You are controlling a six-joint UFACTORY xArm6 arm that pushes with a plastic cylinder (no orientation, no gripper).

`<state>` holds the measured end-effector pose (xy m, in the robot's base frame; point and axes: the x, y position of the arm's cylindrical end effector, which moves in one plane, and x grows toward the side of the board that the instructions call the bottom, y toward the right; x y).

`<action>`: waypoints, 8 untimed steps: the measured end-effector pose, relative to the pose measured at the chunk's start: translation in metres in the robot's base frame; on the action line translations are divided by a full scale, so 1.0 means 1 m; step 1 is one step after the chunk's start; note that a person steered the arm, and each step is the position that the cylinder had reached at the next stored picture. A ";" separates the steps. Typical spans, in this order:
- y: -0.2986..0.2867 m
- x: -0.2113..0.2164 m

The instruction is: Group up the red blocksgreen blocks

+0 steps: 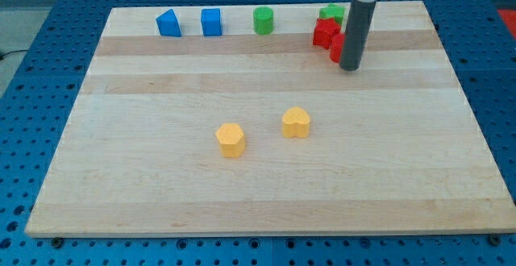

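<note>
My tip (pixel 349 67) rests on the wooden board at the view's upper right. It touches the right side of a red block (pixel 336 48) that the rod partly hides. A second red block (pixel 324 34) sits just left of it, touching it. A green star-like block (pixel 331 13) lies right above the red pair, near the board's top edge. A green cylinder (pixel 264 20) stands apart, further left along the top edge.
Two blue blocks (pixel 168 23) (pixel 211 22) sit at the top left of the board (pixel 161 177). A yellow hexagonal block (pixel 230 139) and a yellow heart-like block (pixel 296 122) lie near the middle. The rod rises out of the view's top.
</note>
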<state>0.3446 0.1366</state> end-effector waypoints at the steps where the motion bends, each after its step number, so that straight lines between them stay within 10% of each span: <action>1: 0.007 -0.040; 3: -0.041 -0.013; 5: -0.182 -0.080; 8: -0.188 -0.122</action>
<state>0.2228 -0.0512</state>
